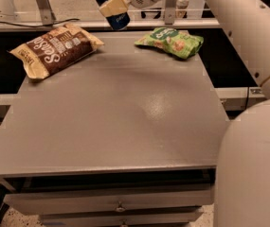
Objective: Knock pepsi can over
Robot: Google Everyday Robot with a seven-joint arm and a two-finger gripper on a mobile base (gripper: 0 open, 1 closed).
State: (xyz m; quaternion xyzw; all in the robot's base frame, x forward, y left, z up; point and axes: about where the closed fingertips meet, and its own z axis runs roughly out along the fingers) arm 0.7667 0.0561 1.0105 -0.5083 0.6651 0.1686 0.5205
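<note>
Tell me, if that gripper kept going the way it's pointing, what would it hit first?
The pepsi can: the gripper, at the table's far edge, points left and lies right against the tilted can. Further left stands a metal leg, but depth is unclear.

Arm (248,32) runs from lower right to the top. Gripper (112,6) at top, left of centre, clamped on tilted can (121,21).
</note>
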